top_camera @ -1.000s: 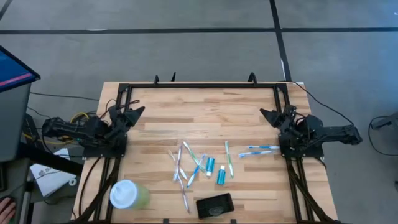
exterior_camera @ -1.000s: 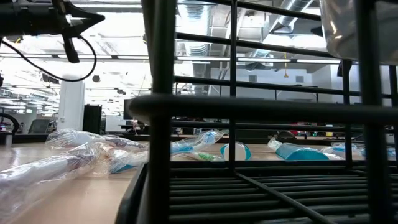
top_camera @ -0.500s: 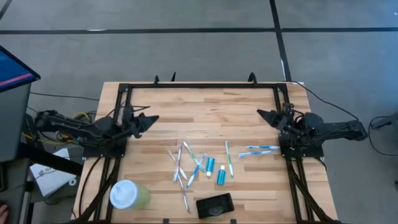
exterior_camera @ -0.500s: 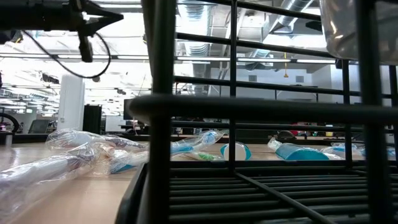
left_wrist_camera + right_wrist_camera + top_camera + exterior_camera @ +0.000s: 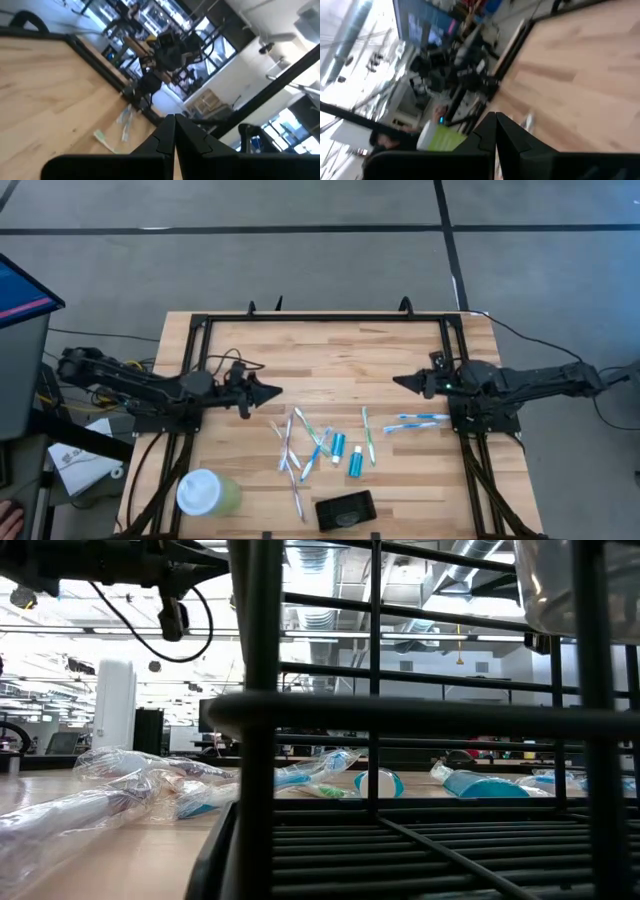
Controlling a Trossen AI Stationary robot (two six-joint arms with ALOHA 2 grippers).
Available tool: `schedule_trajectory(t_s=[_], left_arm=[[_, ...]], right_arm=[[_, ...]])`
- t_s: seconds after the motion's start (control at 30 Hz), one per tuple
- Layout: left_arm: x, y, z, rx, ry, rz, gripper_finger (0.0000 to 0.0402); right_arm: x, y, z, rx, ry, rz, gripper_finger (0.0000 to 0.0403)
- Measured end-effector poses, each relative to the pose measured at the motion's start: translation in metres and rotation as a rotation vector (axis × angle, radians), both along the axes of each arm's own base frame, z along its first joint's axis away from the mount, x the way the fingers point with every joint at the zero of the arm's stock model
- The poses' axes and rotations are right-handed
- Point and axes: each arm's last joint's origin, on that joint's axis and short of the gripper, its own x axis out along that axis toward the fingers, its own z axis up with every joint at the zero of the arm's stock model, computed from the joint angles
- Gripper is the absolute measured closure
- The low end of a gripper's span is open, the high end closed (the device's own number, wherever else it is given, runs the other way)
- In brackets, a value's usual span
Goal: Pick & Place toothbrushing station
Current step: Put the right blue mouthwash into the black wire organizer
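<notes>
The black holder (image 5: 345, 510) lies at the desk's (image 5: 330, 350) near edge; what, if anything, sits in it cannot be made out. A pale green cup (image 5: 207, 493) with a white lid stands upright near the desk's front-left corner. The toothbrushes (image 5: 300, 445) and two teal tubes (image 5: 347, 453) lie loose mid-desk, just beyond the holder; two more brushes (image 5: 415, 421) lie by the right arm's base. In the low view dark bars hide much of the desk, and the brushes' clear wrappers blur together. The left claw (image 5: 272, 391) is pinched narrow, holding nothing, above bare wood beside the brushes. The right claw (image 5: 400, 382) is likewise pressed together and empty, near the two separate brushes.
</notes>
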Motion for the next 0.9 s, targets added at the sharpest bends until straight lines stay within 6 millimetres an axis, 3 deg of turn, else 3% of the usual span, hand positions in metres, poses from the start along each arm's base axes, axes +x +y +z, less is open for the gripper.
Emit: schedule_trajectory(t_s=[0.37,0.57,0.9], left_arm=[[0.030,-0.008,-0.003,0.005,0.098,-0.136,0.0399],[0.044,-0.011,-0.009,0.009,0.264,-0.138,0.0400],[0.046,-0.011,-0.011,0.071,0.446,-0.147,0.0400]], right_arm=[[0.047,0.015,-0.004,0.041,0.209,0.188,0.0403],[0.075,0.024,-0.007,0.058,0.412,0.281,0.0403],[0.106,0.033,-0.004,0.099,0.658,0.356,0.0403]])
